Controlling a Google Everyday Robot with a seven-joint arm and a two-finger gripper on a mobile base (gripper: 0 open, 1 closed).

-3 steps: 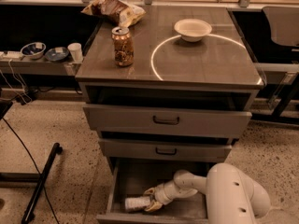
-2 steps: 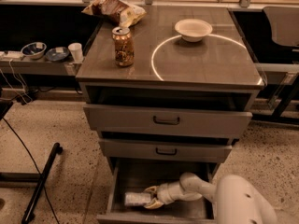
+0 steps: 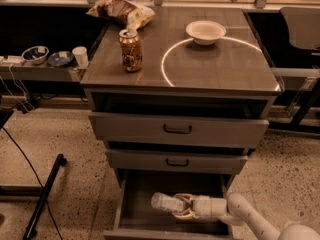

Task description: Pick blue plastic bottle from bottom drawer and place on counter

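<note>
The blue plastic bottle (image 3: pixel 163 202) is pale and translucent and lies sideways over the inside of the open bottom drawer (image 3: pixel 134 204), its cap end pointing right. My gripper (image 3: pixel 181 207) reaches into the drawer from the right on a white arm and is shut on the bottle's right end, holding it a little above the drawer floor. The counter (image 3: pixel 225 71), with its thin white circle, is the cabinet top above.
A brown drink can (image 3: pixel 130 50), a white bowl (image 3: pixel 205 32) and a chip bag (image 3: pixel 122 10) stand on the counter. The two upper drawers are slightly open. The left side shelf holds bowls (image 3: pixel 35 54) and a cup (image 3: pixel 80 56). A black stand leg (image 3: pixel 42 196) lies on the floor.
The bottle has moved up and to the right off the drawer floor, held in my gripper. My arm has drawn back to the right.
</note>
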